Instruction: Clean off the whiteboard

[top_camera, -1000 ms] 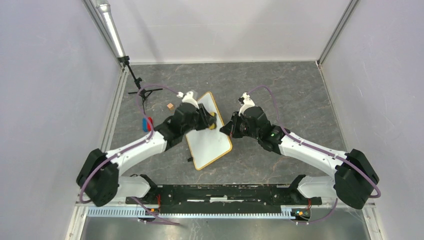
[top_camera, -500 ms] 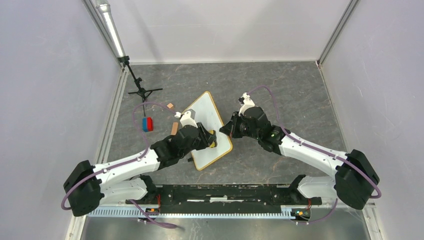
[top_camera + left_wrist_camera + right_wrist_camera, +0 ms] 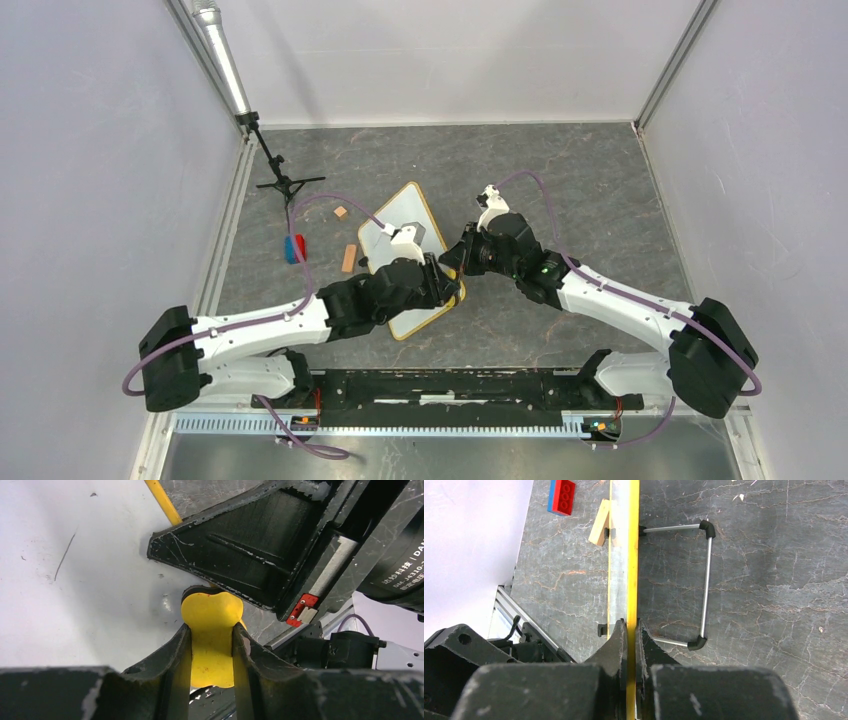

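The whiteboard [image 3: 400, 216], white with a yellow-orange frame, lies slanted on the dark table. My left gripper [image 3: 444, 284] is over its near right corner, shut on a yellow eraser [image 3: 211, 608] that presses on the white surface [image 3: 75, 590]. A faint thin stroke [image 3: 65, 556] and a few specks show on the board. My right gripper [image 3: 631, 629] is shut on the board's right frame edge [image 3: 632, 555], seen edge-on. From above, the right gripper [image 3: 453, 263] sits just beside the left one. The left arm hides much of the board's near half.
A red and blue brick [image 3: 294, 247], a flat wooden block [image 3: 349, 257] and a small wooden cube [image 3: 341, 211] lie left of the board. A black tripod [image 3: 285, 184] stands at the back left. A wire stand [image 3: 705, 580] lies beside the board's edge.
My left arm has drawn the yellow eraser from the board's far part toward its near right corner. The right gripper has kept its hold on the edge without moving.
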Robot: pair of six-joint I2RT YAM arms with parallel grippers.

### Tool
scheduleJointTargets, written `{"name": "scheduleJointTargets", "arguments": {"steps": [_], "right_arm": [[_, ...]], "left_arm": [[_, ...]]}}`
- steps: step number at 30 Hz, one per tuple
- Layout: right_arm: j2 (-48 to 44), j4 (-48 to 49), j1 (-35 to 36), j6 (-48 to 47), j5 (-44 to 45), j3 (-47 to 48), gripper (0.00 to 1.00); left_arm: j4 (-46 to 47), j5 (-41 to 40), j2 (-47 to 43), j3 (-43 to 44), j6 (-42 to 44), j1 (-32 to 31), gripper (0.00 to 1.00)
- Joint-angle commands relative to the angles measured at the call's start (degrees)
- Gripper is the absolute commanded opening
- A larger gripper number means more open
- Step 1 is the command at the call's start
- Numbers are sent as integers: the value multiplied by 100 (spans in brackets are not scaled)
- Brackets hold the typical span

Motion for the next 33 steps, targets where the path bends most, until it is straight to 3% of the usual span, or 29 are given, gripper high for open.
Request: {"name": "scheduleJointTargets", "arguments": {"steps": [1,6,11,17,19,21,28,30,33], "right_arm": [[7,441,203,-158,-584,86,0],[-30,588,205,-189,-619,9,0],[20,628,203,-236,-695,13,0],[75,712,207,-290,-724,13,4],[69,709,204,-337,-765,31,17],[45,736,204,-398,-802,39,39],[-96,590,205,-659,-663,81,86],[-123,430,203,-792,-575,147,97],[-210,179,211,-1079,-385,259,98]], "left_arm": [[-182,342,364,29,109,-54,20],[-529,868,220,-376,-106,762,21],[-1058,1233,-123,-661,208,1638,23],[-1615,1176,-517,-695,421,2031,24],[-1900,1142,-695,-686,388,2131,25],[-2079,1366,-854,-737,409,2320,25],[-3071,1206,-1744,-625,577,2922,27],[-3321,1113,-1847,-581,592,3102,28],[-3662,462,-1794,-681,431,3230,29]]}}
